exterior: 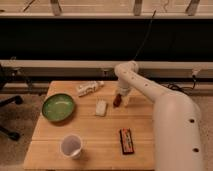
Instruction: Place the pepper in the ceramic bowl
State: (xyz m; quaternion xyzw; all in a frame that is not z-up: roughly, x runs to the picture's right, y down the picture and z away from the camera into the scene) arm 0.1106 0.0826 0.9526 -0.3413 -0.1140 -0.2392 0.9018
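The pepper point(117, 100) is a small dark red-brown oblong thing on the wooden table point(90, 132), right of its middle. My gripper point(120, 96) hangs from the white arm straight down over the pepper, right at it. The ceramic bowl point(58, 107) is wide, shallow and green, at the table's left side, well apart from the gripper and the pepper.
A white translucent cup point(71, 146) stands near the front left. A flat black-and-red box point(125, 140) lies at the front right. A small white packet point(101, 107) lies just left of the pepper. A white wrapped item point(89, 88) lies at the back.
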